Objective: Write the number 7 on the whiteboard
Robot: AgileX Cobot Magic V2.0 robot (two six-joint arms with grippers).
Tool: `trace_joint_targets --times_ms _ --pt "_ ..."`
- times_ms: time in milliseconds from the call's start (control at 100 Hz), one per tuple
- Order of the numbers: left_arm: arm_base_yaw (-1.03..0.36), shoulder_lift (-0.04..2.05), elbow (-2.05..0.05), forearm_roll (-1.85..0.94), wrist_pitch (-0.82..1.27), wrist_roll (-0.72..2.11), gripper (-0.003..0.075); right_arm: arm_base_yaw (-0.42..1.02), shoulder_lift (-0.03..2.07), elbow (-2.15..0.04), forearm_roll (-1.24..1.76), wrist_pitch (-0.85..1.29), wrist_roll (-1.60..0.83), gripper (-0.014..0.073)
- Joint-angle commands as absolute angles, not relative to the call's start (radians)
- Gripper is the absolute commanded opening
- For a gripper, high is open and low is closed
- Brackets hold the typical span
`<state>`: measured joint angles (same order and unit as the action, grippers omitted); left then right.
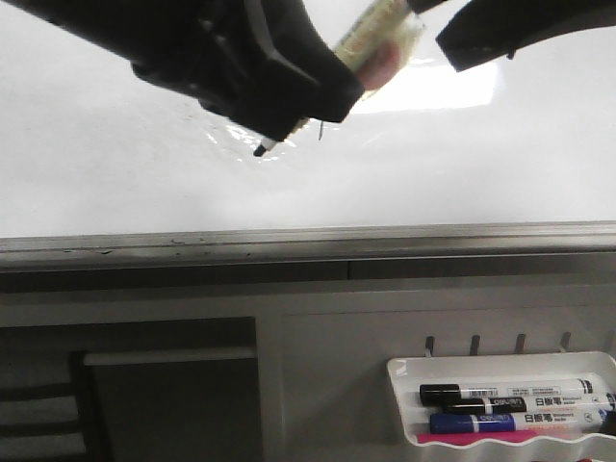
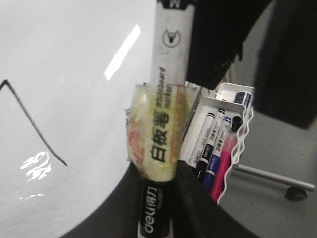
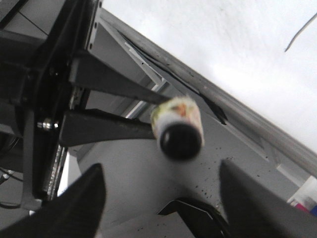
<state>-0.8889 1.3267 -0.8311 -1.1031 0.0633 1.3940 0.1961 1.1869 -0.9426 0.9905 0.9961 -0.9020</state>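
Note:
The whiteboard [image 1: 115, 144] fills the upper front view, with glare at its top right. A thin dark slanted stroke of the number 7 [image 2: 34, 124] shows on it in the left wrist view, and as a small mark [image 1: 318, 130] just beside the left gripper. My left gripper [image 1: 337, 82] is shut on a white marker [image 2: 166, 94] wrapped in yellowish tape. A dark tip [image 1: 261, 148] sticks out below the gripper, close over the board. My right gripper [image 3: 161, 183] hangs open and empty near the marker's black end [image 3: 181, 141].
A grey metal strip [image 1: 308, 241] edges the board's near side. Below it, at the right, a white tray [image 1: 404, 371] holds black, blue and pink markers [image 1: 510, 395]. The right arm [image 1: 500, 34] hangs over the board's top right.

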Motion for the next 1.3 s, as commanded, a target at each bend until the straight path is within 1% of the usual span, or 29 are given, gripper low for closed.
trace_joint_targets --times_ms 0,120,250,300,360,470,550,750,940,1290 --pt "-0.881 1.280 -0.864 -1.167 -0.020 1.382 -0.0020 0.176 1.140 -0.973 1.043 0.961 -0.910 0.0517" --pt "-0.851 1.220 -0.854 -1.257 -0.100 1.382 -0.0020 0.109 1.073 -0.973 1.013 0.924 -0.910 0.0510" --pt "-0.813 1.134 -0.801 -1.500 -0.228 1.382 -0.0020 -0.012 0.955 -0.949 0.972 0.891 -0.910 0.0510" --pt "-0.801 1.105 -0.779 -1.595 -0.279 1.382 -0.0020 -0.036 0.913 -0.923 0.986 0.870 -0.908 0.0510" --pt "-0.787 1.087 -0.758 -1.663 -0.288 1.382 -0.0020 -0.047 0.865 -0.883 0.991 0.831 -0.908 0.0510" --pt "-0.766 1.103 -0.752 -1.686 -0.282 1.376 -0.0020 -0.046 0.808 -0.816 1.004 0.786 -0.908 0.0510" --pt "-0.741 1.147 -0.761 -1.686 -0.284 1.314 -0.0020 -0.046 0.793 -0.789 1.017 0.786 -0.908 0.0510" --pt "-0.660 1.310 -0.848 -1.686 -0.200 1.271 -0.0020 -0.046 0.793 -0.780 1.020 0.790 -0.908 0.0510" --pt "-0.648 1.418 -0.933 -1.695 -0.182 1.271 -0.0020 -0.046 0.793 -0.780 1.020 0.788 -0.908 0.0510" --pt "-0.648 1.443 -0.949 -1.695 -0.199 1.271 -0.0020 -0.046 0.793 -0.780 1.020 0.779 -0.908 0.0510"
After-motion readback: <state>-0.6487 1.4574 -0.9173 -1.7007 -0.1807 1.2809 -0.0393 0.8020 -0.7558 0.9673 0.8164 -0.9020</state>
